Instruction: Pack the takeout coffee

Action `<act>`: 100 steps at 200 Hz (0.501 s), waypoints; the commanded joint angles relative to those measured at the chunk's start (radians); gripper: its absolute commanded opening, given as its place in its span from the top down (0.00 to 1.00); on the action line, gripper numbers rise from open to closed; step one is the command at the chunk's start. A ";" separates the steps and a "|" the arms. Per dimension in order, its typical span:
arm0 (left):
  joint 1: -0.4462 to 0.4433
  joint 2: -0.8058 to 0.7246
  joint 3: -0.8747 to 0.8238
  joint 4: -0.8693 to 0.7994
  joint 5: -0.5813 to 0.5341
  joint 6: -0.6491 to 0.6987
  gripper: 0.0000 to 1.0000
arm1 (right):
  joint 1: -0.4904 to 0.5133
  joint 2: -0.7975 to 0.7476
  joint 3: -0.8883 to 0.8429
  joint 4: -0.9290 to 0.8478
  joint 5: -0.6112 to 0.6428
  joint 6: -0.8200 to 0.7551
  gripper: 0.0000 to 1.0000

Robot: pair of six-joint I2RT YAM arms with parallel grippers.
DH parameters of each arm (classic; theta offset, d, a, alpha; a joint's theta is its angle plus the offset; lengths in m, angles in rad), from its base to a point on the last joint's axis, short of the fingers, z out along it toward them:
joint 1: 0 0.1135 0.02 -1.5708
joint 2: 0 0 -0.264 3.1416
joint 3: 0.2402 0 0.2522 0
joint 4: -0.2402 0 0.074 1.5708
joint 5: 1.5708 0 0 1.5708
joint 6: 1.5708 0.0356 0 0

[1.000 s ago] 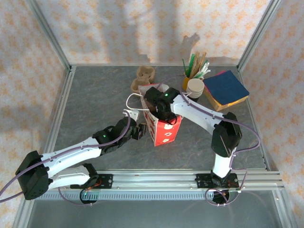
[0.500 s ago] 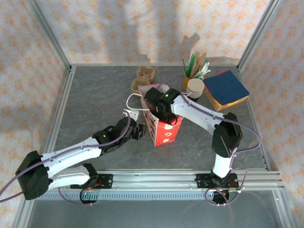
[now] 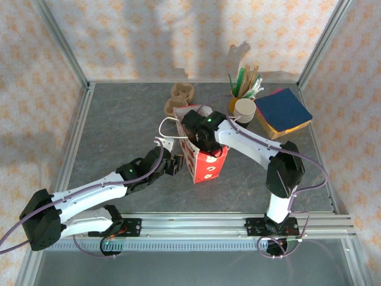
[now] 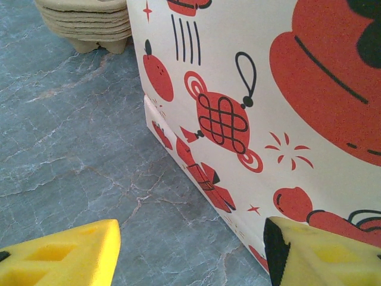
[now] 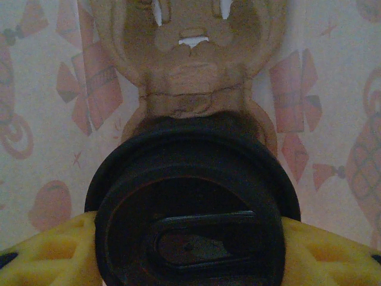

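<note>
Grips the takeout coffee point(image 5: 190, 202) by its sides in the jaws of the right gripper point(image 5: 190, 250), down inside the red bag point(image 3: 205, 164), with a brown pulp carrier point(image 5: 190, 89) beyond it. Holds the left gripper point(image 4: 190, 250) with jaws released beside the bag's lower wall on the table point(image 3: 119, 131). Shows no shift from a second ago.

You've logged almost no change: the elbow point(image 3: 284, 170) behind the right gripper point(image 5: 190, 250) has stayed in place.

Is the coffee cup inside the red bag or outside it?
Inside: printed walls of the bag surround the cup, with a brown carrier beyond it.
</note>
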 commanded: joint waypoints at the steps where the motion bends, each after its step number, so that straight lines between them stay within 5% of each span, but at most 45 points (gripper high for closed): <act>1: -0.005 0.012 0.032 0.001 -0.029 0.011 0.33 | -0.002 0.005 -0.038 -0.002 -0.017 -0.004 0.56; 100: -0.006 0.012 0.042 -0.008 -0.032 0.015 0.33 | -0.002 0.005 -0.060 0.015 -0.023 -0.007 0.56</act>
